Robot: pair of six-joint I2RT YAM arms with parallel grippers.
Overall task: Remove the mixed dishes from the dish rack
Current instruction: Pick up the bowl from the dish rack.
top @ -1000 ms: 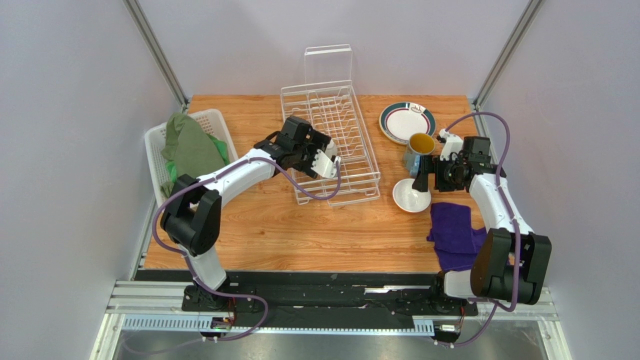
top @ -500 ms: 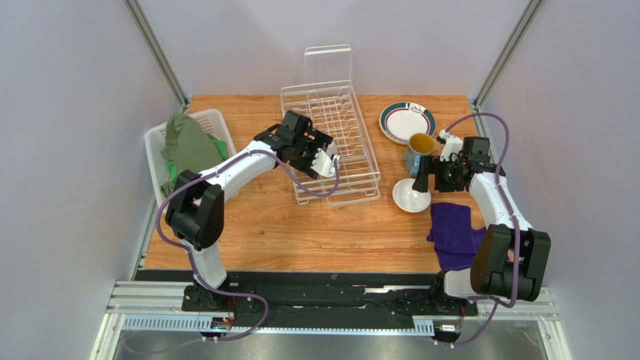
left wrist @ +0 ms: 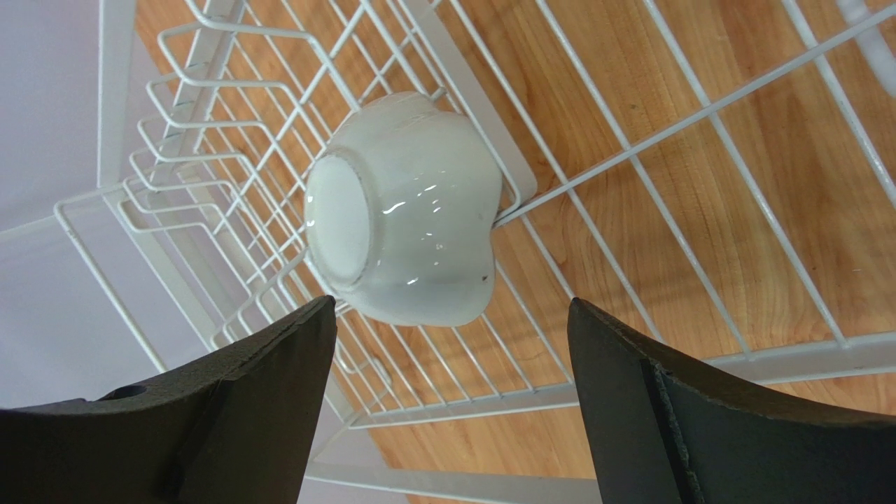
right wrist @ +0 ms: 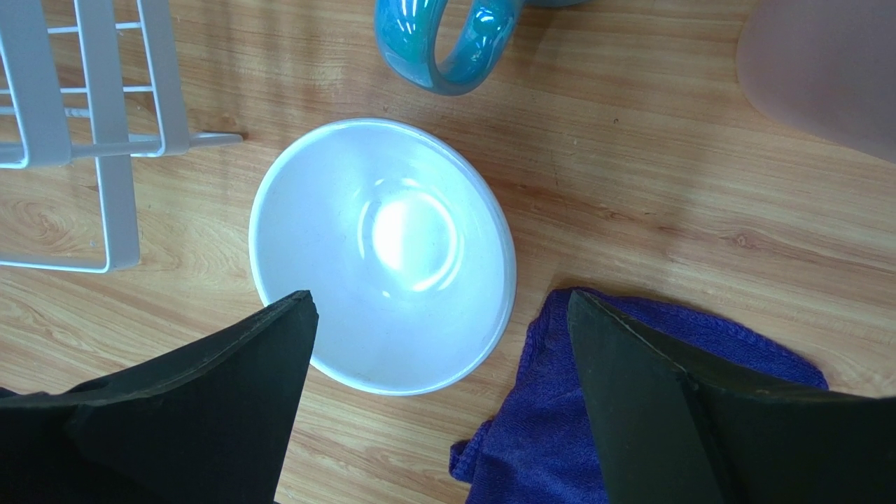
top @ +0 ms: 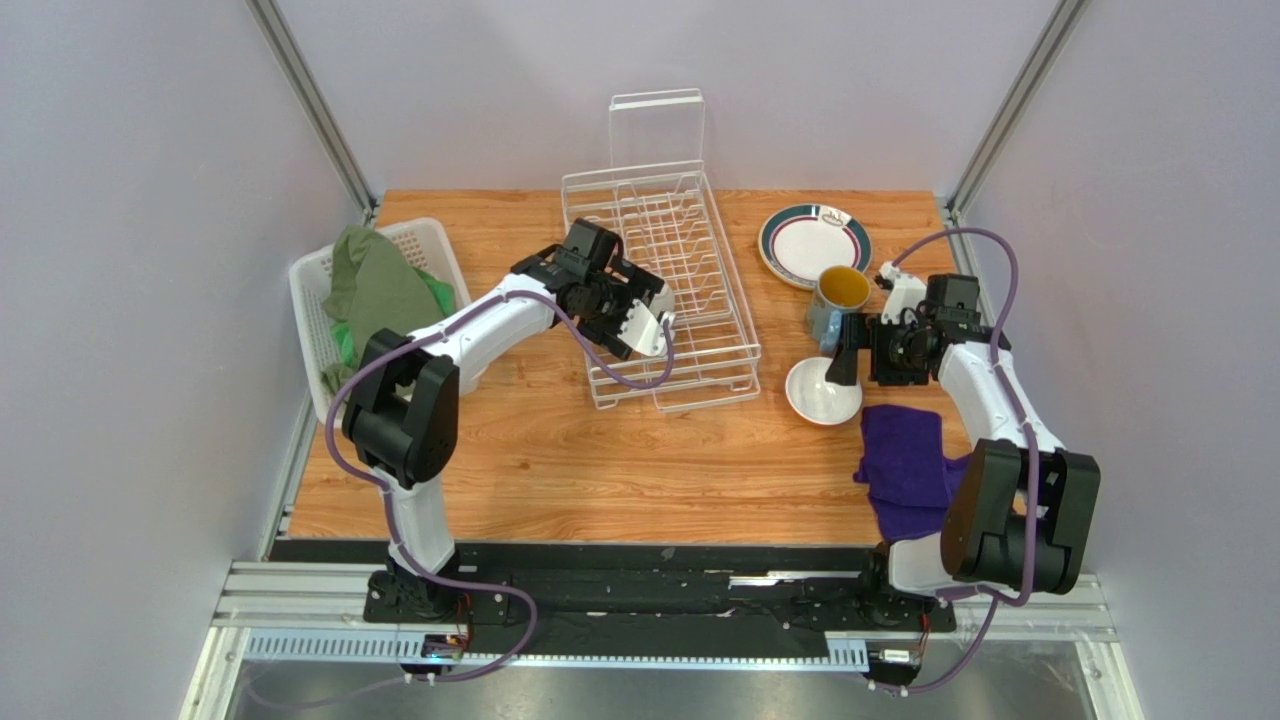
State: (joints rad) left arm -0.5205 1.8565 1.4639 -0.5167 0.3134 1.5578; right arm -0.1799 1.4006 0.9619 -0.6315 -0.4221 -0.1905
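The white wire dish rack [top: 676, 255] stands at the table's back middle, its clear panel upright at the far end. A small white cup [left wrist: 405, 236] lies on its side on the rack wires [left wrist: 673, 137]. My left gripper [top: 649, 323] [left wrist: 450, 305] hangs open just short of the cup, a finger on either side of it, not touching. On the table to the right are a dark-rimmed white plate [top: 815, 243], a blue mug [top: 837, 303] [right wrist: 452, 47], a pink cup [right wrist: 826, 74] and a bowl with a white inside [top: 824, 393] [right wrist: 384, 252]. My right gripper [top: 851, 354] [right wrist: 442, 299] is open above the bowl and holds nothing.
A purple cloth [top: 911, 468] [right wrist: 652, 420] lies right of the bowl, under my right finger. A white plastic basket [top: 313, 285] with green cloth [top: 379, 288] stands at the table's left edge. The rack's near corner [right wrist: 100, 137] is close to the bowl.
My left arm has swung its elbow a little inward and the gripper has sunk and turned a little over the rack. The right arm has barely moved. Both grippers stay open.
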